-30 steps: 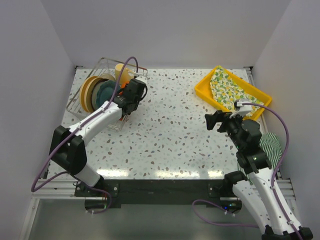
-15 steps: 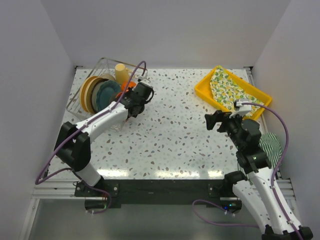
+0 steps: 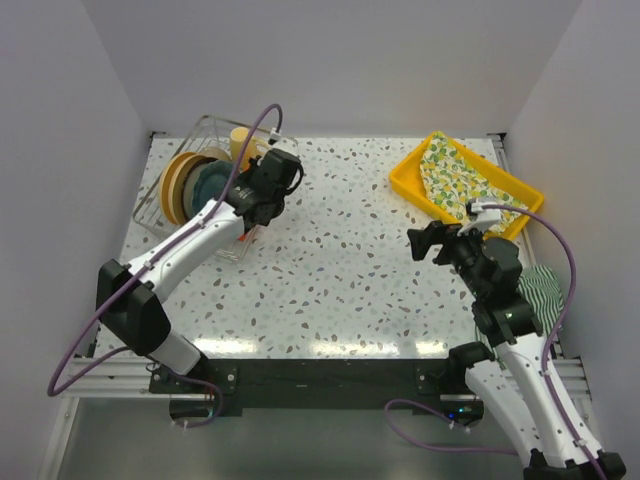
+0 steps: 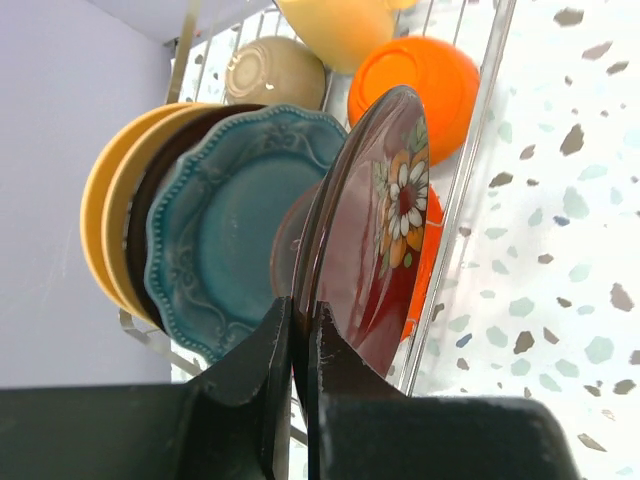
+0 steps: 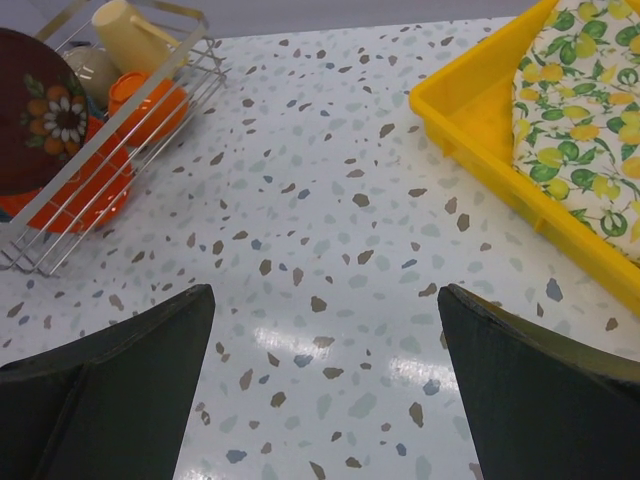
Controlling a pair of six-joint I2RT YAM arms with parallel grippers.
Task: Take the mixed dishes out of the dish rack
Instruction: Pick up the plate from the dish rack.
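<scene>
Pinching the dark brown flowered plate (image 4: pixel 385 230) by its rim: left gripper (image 4: pixel 297 312). Plate upright, being lifted out of the wire dish rack (image 3: pixel 205 132), beside the teal plate (image 4: pixel 225 235). Over the table (image 3: pixel 340 260), right gripper (image 5: pixel 325 292) spread wide.

left gripper (image 4: pixel 298 310) pinched tight on lower rim of dark flowered plate (image 4: pixel 370 260). plate upright, being lifted out of dish rack (image 4: pixel 472 150). teal plate (image 4: pixel 215 235) just behind it, then dark brown plate (image 4: pixel 142 210), then tan-yellow plates (image 4: pixel 100 215), all on edge, packed close. orange plate (image 4: pixel 428 255) edge shows at flowered plate's other side. orange bowl (image 4: pixel 415 85), beige bowl (image 4: pixel 272 72), cream mug (image 4: pixel 335 25) at rack's far end. speckled table (image 4: pixel 570 220) beside rack.
</scene>
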